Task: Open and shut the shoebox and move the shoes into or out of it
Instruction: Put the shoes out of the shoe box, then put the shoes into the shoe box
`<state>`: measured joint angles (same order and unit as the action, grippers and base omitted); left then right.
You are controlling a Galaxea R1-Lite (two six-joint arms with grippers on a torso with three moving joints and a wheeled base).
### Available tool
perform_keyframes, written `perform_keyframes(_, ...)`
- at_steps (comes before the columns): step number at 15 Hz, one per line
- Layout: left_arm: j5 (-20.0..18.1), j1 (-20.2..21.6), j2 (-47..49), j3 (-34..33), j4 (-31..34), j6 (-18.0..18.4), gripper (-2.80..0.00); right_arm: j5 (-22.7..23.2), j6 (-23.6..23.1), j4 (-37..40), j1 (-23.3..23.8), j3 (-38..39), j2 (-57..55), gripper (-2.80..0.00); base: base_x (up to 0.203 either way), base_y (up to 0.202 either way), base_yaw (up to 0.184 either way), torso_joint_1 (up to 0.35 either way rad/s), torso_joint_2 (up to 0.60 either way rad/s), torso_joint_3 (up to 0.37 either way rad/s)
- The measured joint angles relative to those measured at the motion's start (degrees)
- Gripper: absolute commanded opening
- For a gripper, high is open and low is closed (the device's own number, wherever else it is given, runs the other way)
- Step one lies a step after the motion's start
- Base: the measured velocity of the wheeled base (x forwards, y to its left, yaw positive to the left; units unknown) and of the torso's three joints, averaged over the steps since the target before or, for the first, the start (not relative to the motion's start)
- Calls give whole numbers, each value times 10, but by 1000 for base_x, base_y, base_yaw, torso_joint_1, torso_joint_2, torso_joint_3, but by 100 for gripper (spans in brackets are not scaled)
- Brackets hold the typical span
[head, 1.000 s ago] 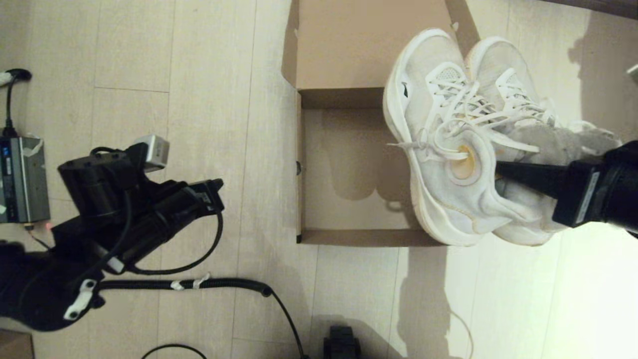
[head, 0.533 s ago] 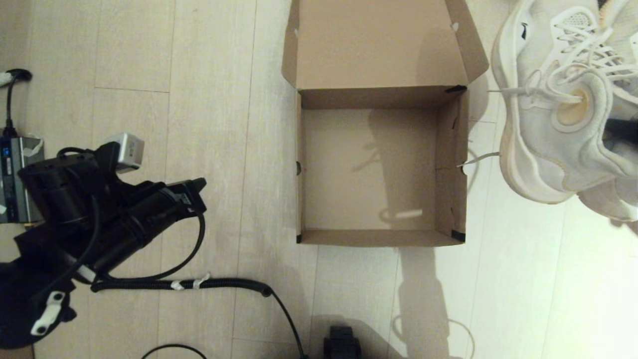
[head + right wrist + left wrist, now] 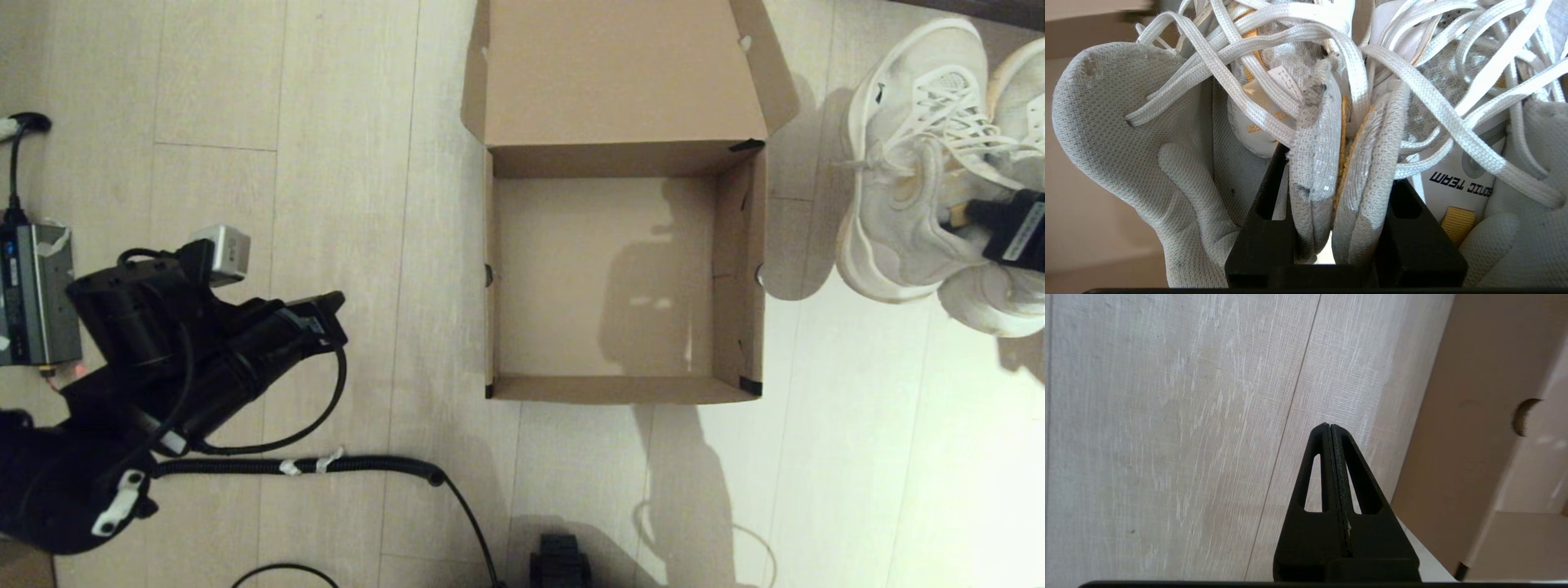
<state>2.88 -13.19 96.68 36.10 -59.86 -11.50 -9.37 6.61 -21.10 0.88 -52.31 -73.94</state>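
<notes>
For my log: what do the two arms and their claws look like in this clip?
Both arms are black. The left arm carries a small silver-grey box, white clips, looping black cables and a corrugated hose. The left claw has tapered black fingers with triangular cut-outs and dark ribbed pads. The right claw matches; its housing bears a white label.

Floor bears shoebox, perhaps shoes.

I see the shoebox mid-floor, lid flap folded back on its far side, nothing inside. The shoes are right of the box, apart from it, side by side, toes far. My right gripper clamps both inner collars together from the near-right. My left gripper sits well left of the box, over the floor.
</notes>
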Motion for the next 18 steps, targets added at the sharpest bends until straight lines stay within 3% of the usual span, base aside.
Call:
perform_keyframes(5, -4, 0, 35, 0, -20, -1, -280, 61, 3, -75, 23, 8, -121, -280, 0, 0, 0, 0, 0, 0)
perform_keyframes(8, -5, 1, 50, -3, -33, -2, -280, 69, -3, -164, 34, 3, -204, -280, 0, 0, 0, 0, 0, 0)
perform_keyframes(9, -5, 1, 52, -3, -33, -2, -280, 70, -7, -192, 37, 0, -229, 0, 0, 0, 0, 0, 0, 0)
perform_keyframes(18, -7, 2, 49, -1, -33, 1, -280, 67, -14, -213, 51, 19, -240, 0, 0, 0, 0, 0, 0, 0)
